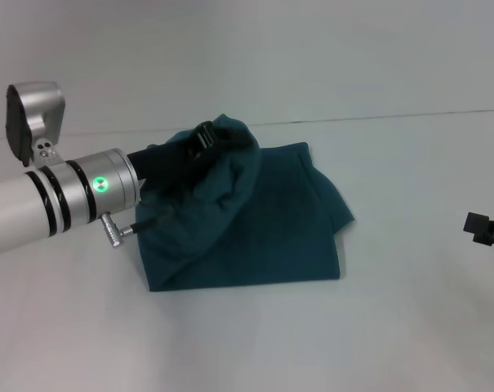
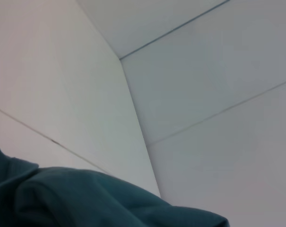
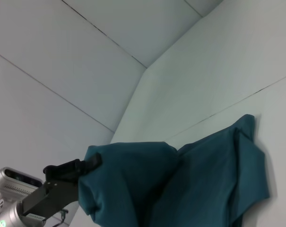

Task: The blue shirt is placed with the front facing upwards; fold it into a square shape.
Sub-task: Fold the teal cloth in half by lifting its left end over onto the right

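Note:
The blue shirt (image 1: 255, 220) lies partly folded on the white table (image 1: 393, 327), a dark teal block with no lettering showing. My left gripper (image 1: 207, 139) is shut on a lifted fold of the shirt's left side and holds it raised above the rest, near the shirt's far left corner. The lifted cloth drapes over the gripper. The right wrist view shows the shirt (image 3: 190, 184) with the left gripper (image 3: 88, 163) pinching its raised edge. The left wrist view shows mostly white surfaces, with shirt cloth (image 2: 86, 198) at the bottom. My right gripper (image 1: 487, 230) is parked at the table's right edge.
White walls (image 1: 247, 49) stand behind the table. The table surface around the shirt is bare white.

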You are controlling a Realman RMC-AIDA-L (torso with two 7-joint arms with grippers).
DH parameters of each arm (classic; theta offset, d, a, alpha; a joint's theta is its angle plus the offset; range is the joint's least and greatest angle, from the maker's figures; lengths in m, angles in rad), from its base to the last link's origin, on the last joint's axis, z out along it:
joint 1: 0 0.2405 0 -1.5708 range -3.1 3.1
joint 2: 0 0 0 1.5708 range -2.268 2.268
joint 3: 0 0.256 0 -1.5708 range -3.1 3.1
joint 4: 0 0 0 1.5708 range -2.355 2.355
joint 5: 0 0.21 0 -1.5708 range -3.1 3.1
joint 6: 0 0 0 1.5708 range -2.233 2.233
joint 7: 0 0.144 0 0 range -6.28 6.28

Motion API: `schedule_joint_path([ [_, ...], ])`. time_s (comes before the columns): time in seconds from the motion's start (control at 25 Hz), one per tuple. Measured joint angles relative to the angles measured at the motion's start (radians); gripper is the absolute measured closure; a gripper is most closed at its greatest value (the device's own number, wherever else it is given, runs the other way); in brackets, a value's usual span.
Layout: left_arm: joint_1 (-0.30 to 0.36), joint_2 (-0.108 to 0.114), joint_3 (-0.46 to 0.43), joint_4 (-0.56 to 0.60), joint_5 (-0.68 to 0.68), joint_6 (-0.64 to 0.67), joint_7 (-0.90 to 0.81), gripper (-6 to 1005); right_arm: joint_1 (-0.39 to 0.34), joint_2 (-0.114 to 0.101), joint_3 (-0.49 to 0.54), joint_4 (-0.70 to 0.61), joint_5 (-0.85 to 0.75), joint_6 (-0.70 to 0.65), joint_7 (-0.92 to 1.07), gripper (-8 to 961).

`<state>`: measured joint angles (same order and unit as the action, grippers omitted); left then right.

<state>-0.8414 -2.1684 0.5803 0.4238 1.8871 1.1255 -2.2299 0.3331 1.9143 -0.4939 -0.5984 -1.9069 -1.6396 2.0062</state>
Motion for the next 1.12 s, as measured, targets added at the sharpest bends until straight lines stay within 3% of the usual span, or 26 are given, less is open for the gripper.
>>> schedule_joint_path([
  [0.36, -0.019, 0.001, 0.036, -0.016, -0.003, -0.020, 0.002, 821, 0.007, 0.001, 0.000, 0.002, -0.012, 0.006, 0.000, 70],
  [0.64, -0.124, -0.005, 0.074, -0.116, -0.009, -0.129, 0.031, 815, 0.024, 0.002, 0.000, 0.006, -0.041, 0.010, 0.000, 70],
  [0.8, -0.152, -0.004, 0.075, -0.120, -0.009, -0.109, 0.061, 728, 0.025, 0.002, 0.000, 0.013, -0.041, 0.011, 0.000, 70],
  [1.0, -0.135, -0.001, 0.068, -0.078, -0.012, -0.036, 0.087, 620, 0.026, 0.001, 0.001, 0.014, -0.041, 0.011, 0.000, 69],
  [1.12, -0.114, 0.000, 0.070, -0.054, -0.042, 0.026, 0.128, 474, 0.029, 0.000, 0.000, 0.014, -0.041, 0.011, 0.000, 70],
])
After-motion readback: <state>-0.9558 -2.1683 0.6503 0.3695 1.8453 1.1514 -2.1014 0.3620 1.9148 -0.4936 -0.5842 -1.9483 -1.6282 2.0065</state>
